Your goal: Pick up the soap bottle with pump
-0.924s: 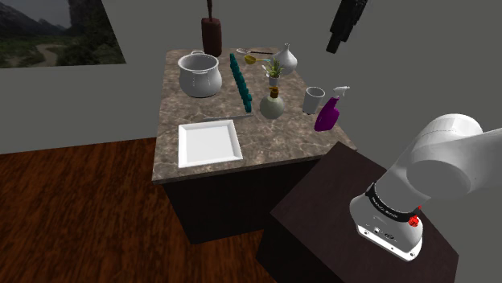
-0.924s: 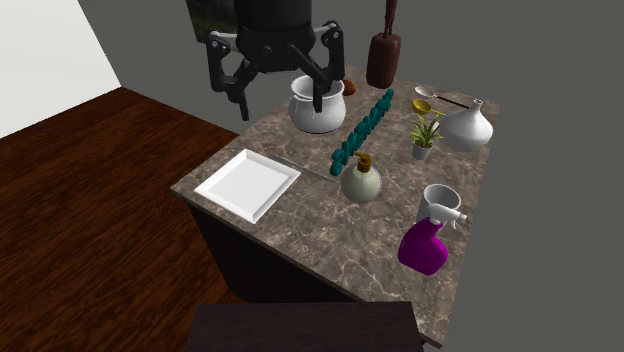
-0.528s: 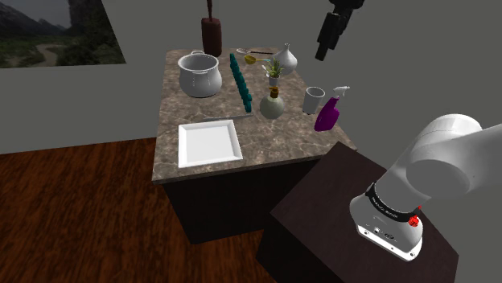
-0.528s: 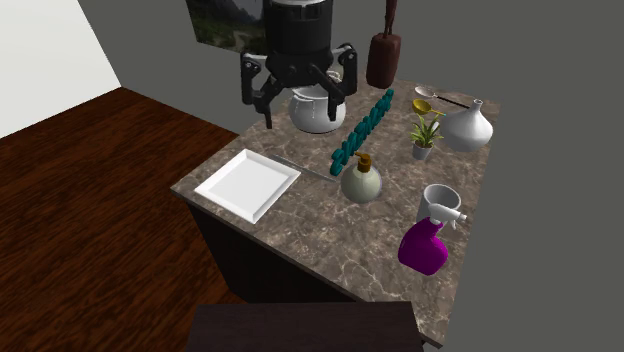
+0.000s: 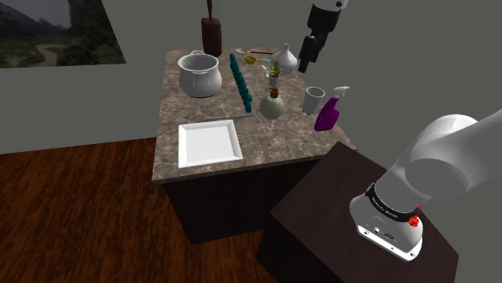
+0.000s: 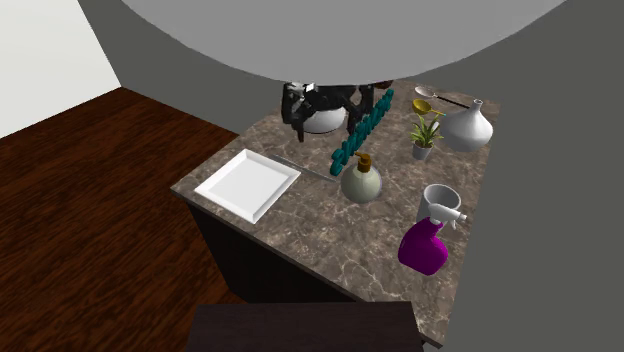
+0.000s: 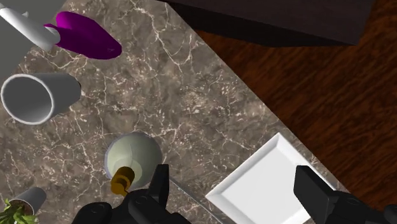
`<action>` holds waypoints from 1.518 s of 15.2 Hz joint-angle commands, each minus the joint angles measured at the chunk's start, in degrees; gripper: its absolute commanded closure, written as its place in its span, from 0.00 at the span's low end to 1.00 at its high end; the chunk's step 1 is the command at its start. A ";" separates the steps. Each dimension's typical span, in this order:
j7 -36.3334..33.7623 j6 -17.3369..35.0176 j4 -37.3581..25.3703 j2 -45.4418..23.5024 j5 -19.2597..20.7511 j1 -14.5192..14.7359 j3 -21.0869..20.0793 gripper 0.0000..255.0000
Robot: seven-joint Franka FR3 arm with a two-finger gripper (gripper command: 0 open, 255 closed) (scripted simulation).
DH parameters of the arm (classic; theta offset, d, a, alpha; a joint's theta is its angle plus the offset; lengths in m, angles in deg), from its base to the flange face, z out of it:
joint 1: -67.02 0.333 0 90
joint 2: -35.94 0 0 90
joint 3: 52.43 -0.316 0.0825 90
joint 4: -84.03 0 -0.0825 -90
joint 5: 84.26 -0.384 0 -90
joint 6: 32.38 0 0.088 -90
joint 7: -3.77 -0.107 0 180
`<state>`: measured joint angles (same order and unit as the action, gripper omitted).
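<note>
Brown marbled worktop (image 5: 277, 138): glossy, stone-like, pale veins; it carries everything.
Soap bottle (image 5: 272, 105): stands upright near the worktop's middle, between the white square plate (image 5: 209, 144) and the white cup (image 5: 314, 100), just in front of the small potted plant (image 5: 273, 72).
Bottle shape: squat, round pale belly narrowing to a short neck with a gold-brown pump on top; it looks smooth.
Gripper (image 5: 306, 63): hangs well above the worktop, over the plate's side of the bottle.
Fingers: spread wide, nothing between them; in the wrist view the bottle sits off-centre, beside one finger (image 7: 158, 183).
Step in hand: the approach, judged from that height and offset.
Doing it well: slide sideways until the pump lies midway between the fingers, then come straight down and close across the belly's widest part or just under the neck.
Risk: a curved, slick body may squirt out of an off-centre pinch.
Neighbours: the purple spray bottle (image 5: 328, 115) and the cup are near; keep the descent narrow.
</note>
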<state>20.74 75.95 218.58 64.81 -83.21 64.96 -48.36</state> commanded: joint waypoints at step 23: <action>18.24 23.54 -23.51 -48.75 -7.93 -5.02 6.83 0.00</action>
<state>38.35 99.25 196.27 17.55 -90.75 60.32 -41.49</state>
